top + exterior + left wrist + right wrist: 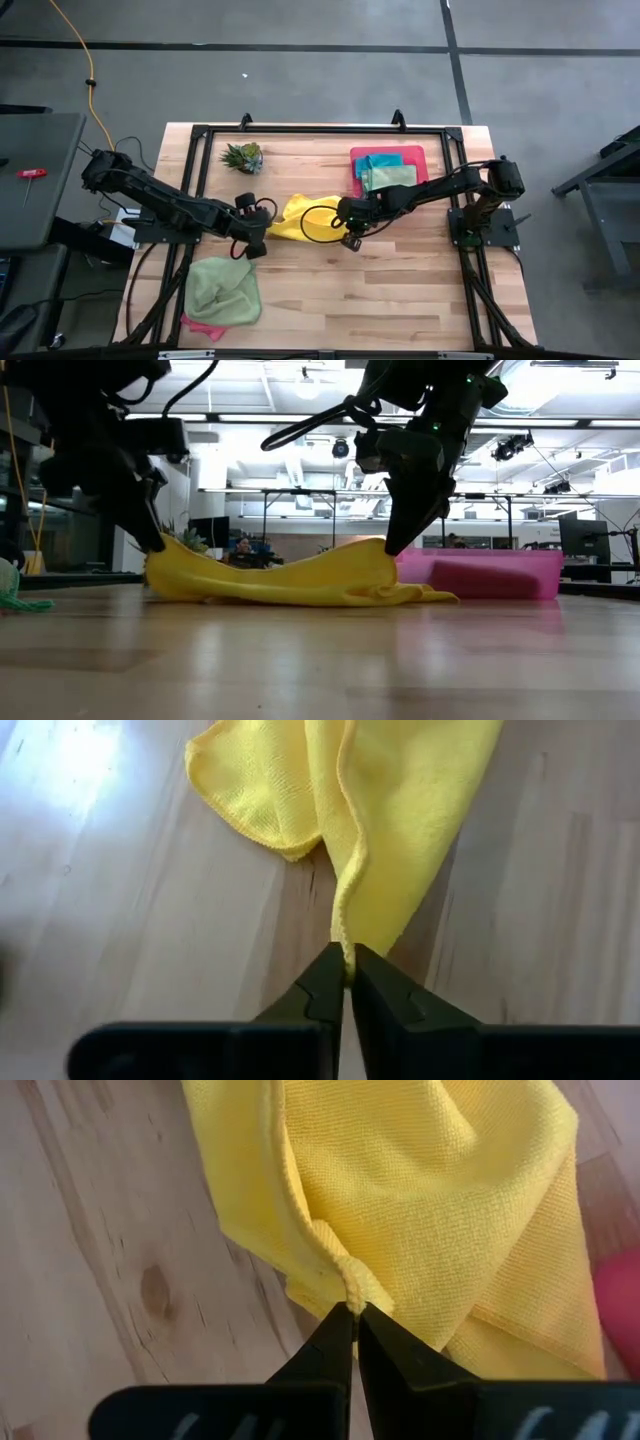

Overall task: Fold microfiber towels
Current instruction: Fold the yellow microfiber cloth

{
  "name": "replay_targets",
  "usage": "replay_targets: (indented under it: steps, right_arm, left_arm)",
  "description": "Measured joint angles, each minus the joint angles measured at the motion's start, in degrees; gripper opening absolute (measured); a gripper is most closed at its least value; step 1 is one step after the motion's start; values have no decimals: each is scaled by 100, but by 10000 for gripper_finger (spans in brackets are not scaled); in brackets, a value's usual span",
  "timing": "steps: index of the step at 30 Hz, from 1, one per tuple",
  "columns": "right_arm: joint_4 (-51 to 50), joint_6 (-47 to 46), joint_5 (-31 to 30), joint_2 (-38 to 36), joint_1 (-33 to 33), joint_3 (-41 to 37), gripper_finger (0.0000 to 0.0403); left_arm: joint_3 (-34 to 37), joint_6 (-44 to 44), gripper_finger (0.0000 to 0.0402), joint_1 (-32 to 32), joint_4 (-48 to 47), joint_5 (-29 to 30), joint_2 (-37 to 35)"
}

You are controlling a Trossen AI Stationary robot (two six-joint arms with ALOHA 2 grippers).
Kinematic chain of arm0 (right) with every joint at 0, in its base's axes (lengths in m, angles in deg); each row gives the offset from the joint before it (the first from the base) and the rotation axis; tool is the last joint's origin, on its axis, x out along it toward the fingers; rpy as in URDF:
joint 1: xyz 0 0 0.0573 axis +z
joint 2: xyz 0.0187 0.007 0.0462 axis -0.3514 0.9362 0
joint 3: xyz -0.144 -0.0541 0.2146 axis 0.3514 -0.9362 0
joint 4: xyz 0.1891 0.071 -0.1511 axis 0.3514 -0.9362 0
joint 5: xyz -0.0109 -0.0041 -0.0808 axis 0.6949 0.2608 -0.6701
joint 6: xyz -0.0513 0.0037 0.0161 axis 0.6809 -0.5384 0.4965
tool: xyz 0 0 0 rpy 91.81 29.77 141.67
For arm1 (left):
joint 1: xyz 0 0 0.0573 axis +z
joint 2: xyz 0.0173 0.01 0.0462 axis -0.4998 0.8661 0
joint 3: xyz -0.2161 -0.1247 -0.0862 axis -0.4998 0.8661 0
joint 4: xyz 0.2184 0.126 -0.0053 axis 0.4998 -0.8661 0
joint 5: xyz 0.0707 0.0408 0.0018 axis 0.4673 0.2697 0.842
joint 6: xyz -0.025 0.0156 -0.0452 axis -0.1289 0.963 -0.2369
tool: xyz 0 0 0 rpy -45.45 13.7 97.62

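Observation:
The yellow towel (pixel 300 215) lies bunched at the table's middle, and shows in the low view (pixel 280 582) too. My left gripper (pixel 258 242) is shut on its left end, and shows in its wrist view (pixel 346 970). My right gripper (pixel 347 238) is shut on its right end, and shows in its wrist view (pixel 355 1320). A light green towel (pixel 224 290) lies crumpled on a pink one (pixel 203 324) near the front left. A teal towel (pixel 380 161) and a light green one (pixel 388 176) lie folded on the pink tray (pixel 420 155). My left gripper pinches the towel's hemmed edge (pixel 345 942) between its two fingertips, coming slanting down from the left. That end (pixel 162 548) is raised a little; the towel's lower folds rest on the table. My right gripper pinches a small bunched bit of the hem (pixel 354 1290) between its fingertips, slanting down from the right. That end (pixel 375 550) is raised a little, and the cloth sags slack between the two grippers onto the table.
A small spiky plant (pixel 243 157) stands at the far left of the table. The pink tray also shows in the low view (pixel 500 575), behind the towel's right end. Bare wood lies toward the near edge (pixel 380 300).

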State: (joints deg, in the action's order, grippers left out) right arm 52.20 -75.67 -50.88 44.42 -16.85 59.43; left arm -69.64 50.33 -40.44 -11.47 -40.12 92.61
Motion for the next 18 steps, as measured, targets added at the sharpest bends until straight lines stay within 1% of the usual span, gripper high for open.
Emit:
replay_targets:
  steps: [2, 4, 6, 9, 12, 15, 16, 18]
  right_arm:
    - [-54, 48, 30, -63, -6, -2, 0]
    - [-114, 111, 117, -218, -54, 31, 0]
    - [-273, 231, 237, -397, -162, 209, 0]
    - [-514, 516, 246, -734, -410, 663, 0]
    - [-850, 888, 128, -927, -733, 1335, 0]
    - [-1365, 1356, -109, -927, -1117, 2200, 0]
    - [-1546, 1539, -158, -910, -1257, 2492, 0]
    - [-1679, 1829, -165, -879, -1547, 2997, 0]
  left_arm:
    - [-155, -19, 9, 38, -302, -30, -145]
    - [-464, 59, 7, 117, -756, 39, -320]
    - [-825, 373, 3, 271, -1276, 270, -549]
    - [-1494, 1024, 2, 656, -1766, 689, -936]
    - [-2183, 1850, 1, 1255, -1970, 1138, -1265]
    - [-2804, 2767, 1, 2072, -1856, 1484, -1469]
    - [-2980, 3058, 1, 2391, -1751, 1498, -1502]
    - [-3257, 3542, 1, 2999, -1531, 1343, -1542]
